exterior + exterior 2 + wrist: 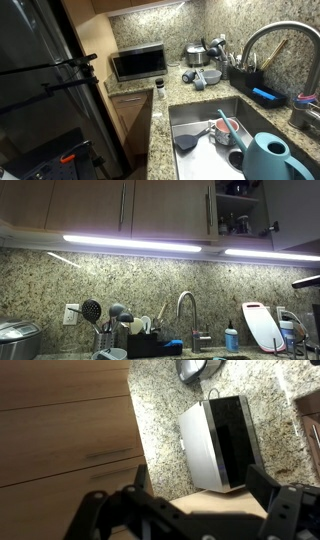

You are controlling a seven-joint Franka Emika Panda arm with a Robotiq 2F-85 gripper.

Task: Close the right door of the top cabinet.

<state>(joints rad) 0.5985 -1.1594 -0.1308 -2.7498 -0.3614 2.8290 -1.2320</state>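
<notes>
Fingers: we see the gripper [190,515] spread wide in the wrist view, its fingers [100,512] well apart and holding nothing.
Just beyond the fingers: a microwave [220,445] on the granite counter [160,410], with wooden fronts [60,430] beside it. We cannot tell which cabinet these belong to.
Task's thing: in an exterior view the top cabinet's open compartment [240,210] shows its shelves, beside a closed door [170,205]. The right door's own leaf is too hard for us to make out.
Direction: we judge the door lies well above the fingers, since the wrist looks down at counter level.
Long axis: we expect the leaf's free edge to be upright, so it should be pushed broadside.
Edges: the light strip [140,243] runs just under the cabinets.
Open room: the space between the counter and the cabinets looks free, and the tall faucet [185,315] stands lower down.
</notes>
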